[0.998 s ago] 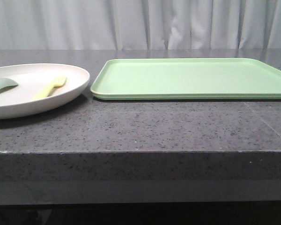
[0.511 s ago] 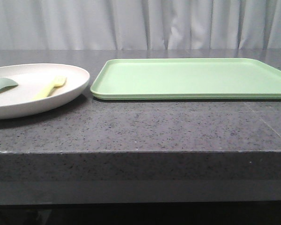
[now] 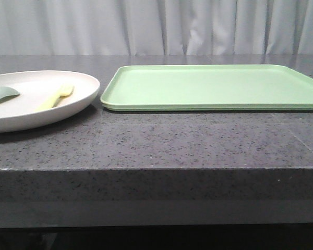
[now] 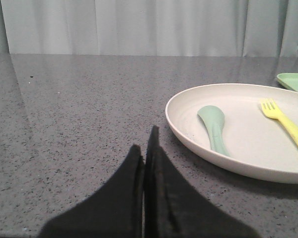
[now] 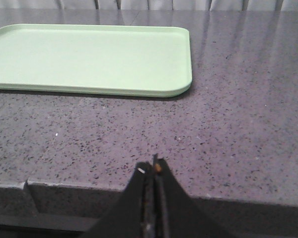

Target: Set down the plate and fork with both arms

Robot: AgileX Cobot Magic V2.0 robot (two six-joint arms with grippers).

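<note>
- Plate (image 3: 68, 101) sits on the table (image 3: 161, 140), left of the green tray (image 3: 214, 86).
- Fork (image 3: 56, 97) and spoon (image 3: 2, 95) lie in it.
- Left gripper (image 4: 145, 148) and right gripper (image 5: 153, 168) are both pressed together, holding nothing.

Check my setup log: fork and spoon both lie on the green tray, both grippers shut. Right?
Not quite. The fork and spoon lie in the plate, not on the tray, as the left wrist view shows. Left gripper and right gripper are shut.
</note>
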